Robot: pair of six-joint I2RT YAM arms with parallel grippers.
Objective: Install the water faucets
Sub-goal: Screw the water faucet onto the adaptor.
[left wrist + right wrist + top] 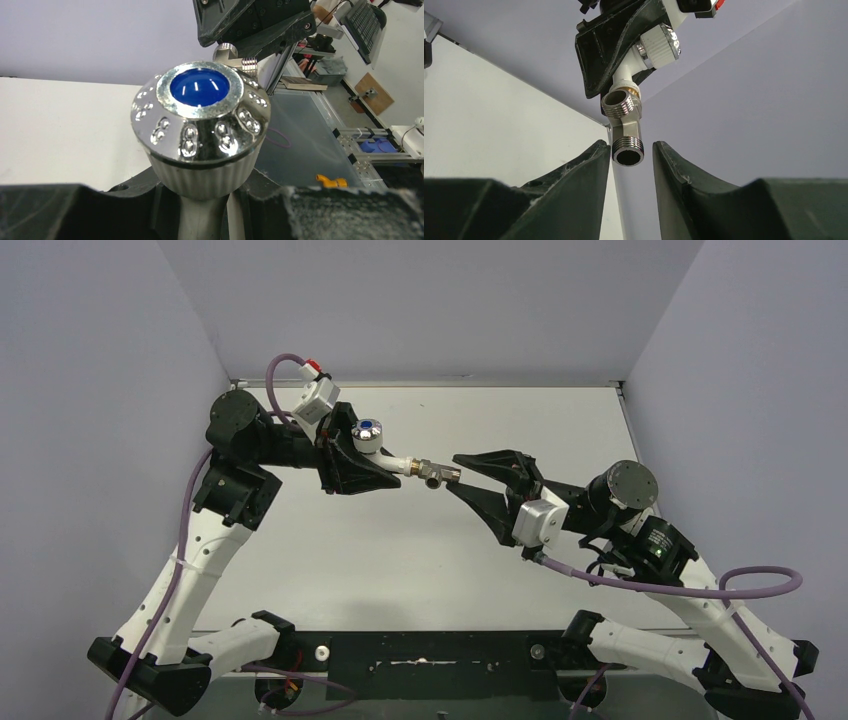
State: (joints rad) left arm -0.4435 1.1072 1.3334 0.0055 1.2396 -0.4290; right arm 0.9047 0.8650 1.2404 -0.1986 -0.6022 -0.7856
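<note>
Soft, even light falls from overhead. The tabletop (400,570) reads pale grey, with only faint, diffuse shadows below the arms, and the strip along its near edge goes dark. The top view is sharp throughout.

In the left wrist view the water faucet (200,170) looms close. Its chrome knob (200,127) sparkles with small hot glints, and the blue dot (199,87) carries three white streaks. The foreground fingers (60,212) are blurred and nearly black, and the room beyond is soft.

In the right wrist view the threaded fitting (626,142) is crisp with bright highlights, while the right claw (630,150) sits dark and underexposed against evenly lit walls.
</note>
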